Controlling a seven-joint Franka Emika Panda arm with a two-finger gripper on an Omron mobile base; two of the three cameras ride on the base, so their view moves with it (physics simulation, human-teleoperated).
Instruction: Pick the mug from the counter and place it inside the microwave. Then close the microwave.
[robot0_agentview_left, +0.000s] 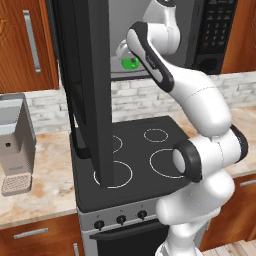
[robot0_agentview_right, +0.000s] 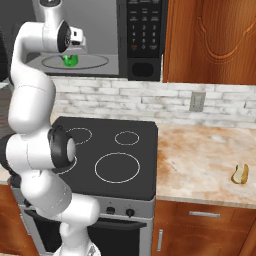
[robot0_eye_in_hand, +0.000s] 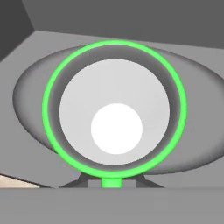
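The green mug (robot0_agentview_right: 70, 61) is held in my gripper over the glass turntable (robot0_agentview_right: 95, 62) inside the black microwave (robot0_agentview_right: 145, 30), whose door (robot0_agentview_left: 92, 90) hangs wide open over the stove. From above, the hand view looks straight into the mug (robot0_eye_in_hand: 114, 113), with its bright green rim and pale inside. My gripper (robot0_agentview_right: 71, 54) hangs directly over it inside the cavity. Its dark fingertips (robot0_eye_in_hand: 72, 183) flank a green stub of the mug at the bottom edge with the pads against it on each side, so it is closed on the mug. From the left, the mug (robot0_agentview_left: 131, 62) peeks out under the hand.
The black stovetop (robot0_agentview_right: 115, 150) lies below the microwave, and the open door juts out above it. A grey coffee machine (robot0_agentview_left: 15, 145) stands on the beige counter (robot0_agentview_left: 45, 175) to the left. A small brown-and-yellow food item (robot0_agentview_right: 240, 174) rests on the counter at the right.
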